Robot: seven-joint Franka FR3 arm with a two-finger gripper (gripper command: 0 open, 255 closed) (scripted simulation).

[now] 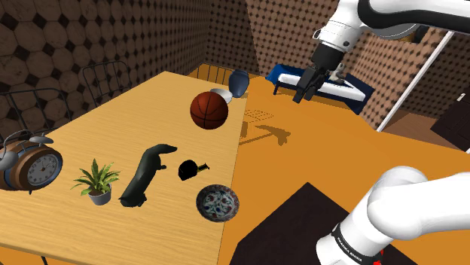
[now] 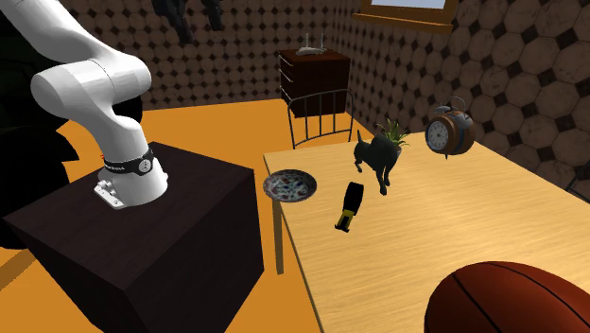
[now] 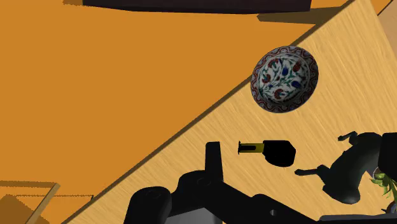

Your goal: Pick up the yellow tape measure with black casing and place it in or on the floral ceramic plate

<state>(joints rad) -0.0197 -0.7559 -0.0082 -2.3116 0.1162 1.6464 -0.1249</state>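
The end effector (image 1: 304, 96) hangs empty with fingers apart, above the floor off the counter's (image 1: 135, 120) edge, while the tape measure (image 1: 192, 169) lies on the counter near the floral plate (image 1: 218, 203), not touching it.

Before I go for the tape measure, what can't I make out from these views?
Basketball: second exterior view, cut off by the bottom edge.
Potted plant: same view, partly hidden behind the black animal figure.
Tape measure: wrist view, markings too small to read.
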